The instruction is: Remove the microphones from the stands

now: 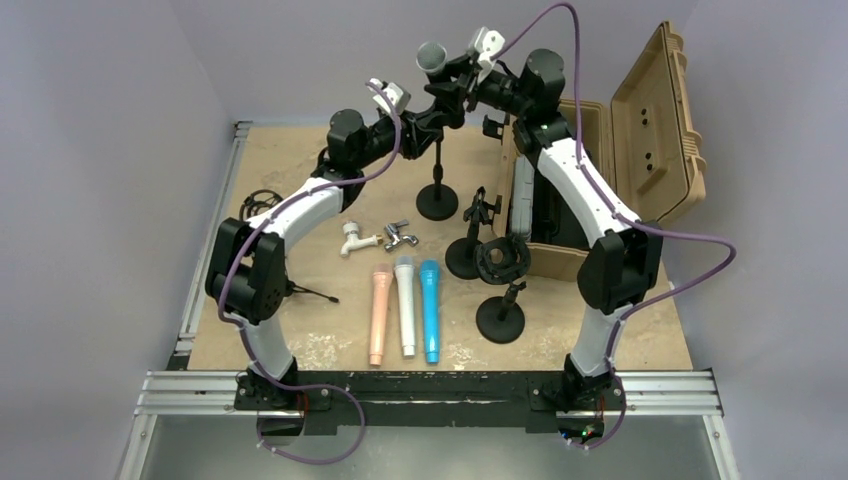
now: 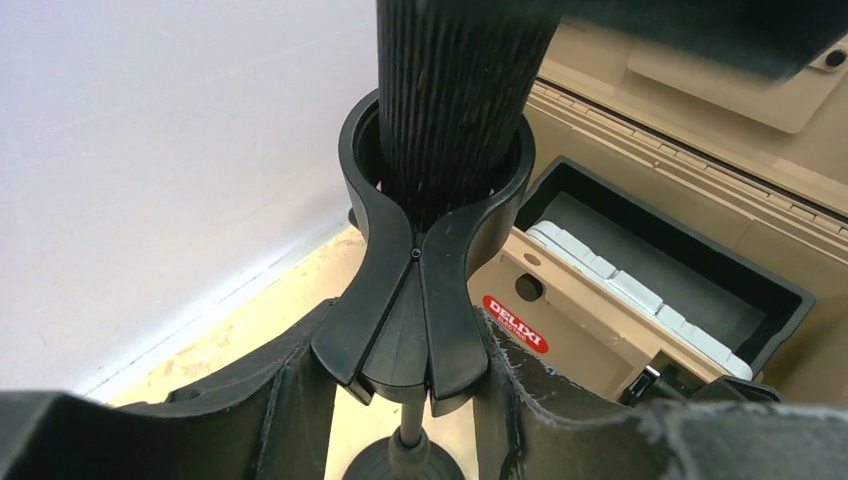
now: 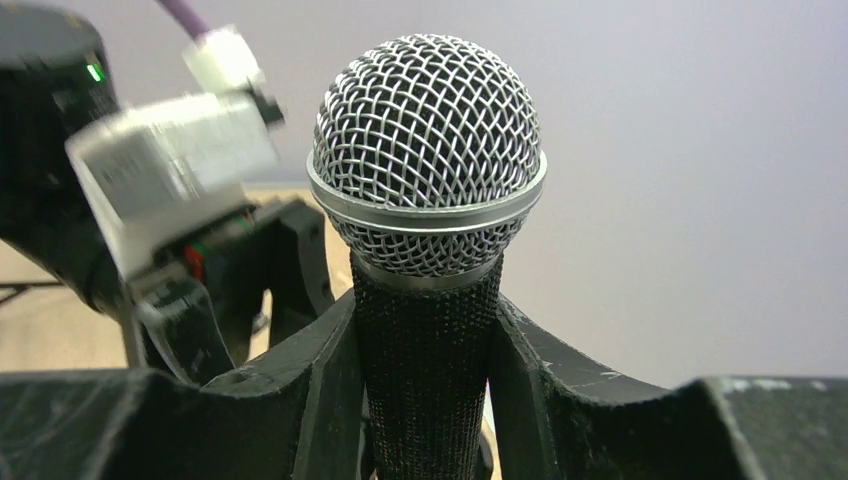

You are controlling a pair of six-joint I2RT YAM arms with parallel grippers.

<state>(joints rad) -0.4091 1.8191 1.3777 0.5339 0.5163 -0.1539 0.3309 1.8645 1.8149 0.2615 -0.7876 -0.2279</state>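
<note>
The microphone point(image 1: 432, 55), with a silver mesh head and a black body, sits upright in the black clip point(image 2: 415, 290) atop the stand point(image 1: 437, 200) at the back of the table. My left gripper point(image 1: 438, 108) is shut on the clip's two handles from the left; both fingers point(image 2: 290, 400) press against them just under the ring point(image 2: 405, 350). My right gripper point(image 1: 460, 75) comes in from the right and is shut on the microphone body just below the head point(image 3: 428, 150), which rises above the gripper point(image 3: 425, 380). The ribbed lower body point(image 2: 455, 90) still passes through the clip ring.
An open tan case point(image 1: 620, 150) stands at the back right, close to the right of the stand. Pink point(image 1: 379, 312), white point(image 1: 406, 305) and blue point(image 1: 430, 310) microphones lie side by side mid-table. Two other black stands point(image 1: 500, 318) point(image 1: 465, 255), two small taps point(image 1: 375, 238) and a coiled cable point(image 1: 258, 203) are nearby.
</note>
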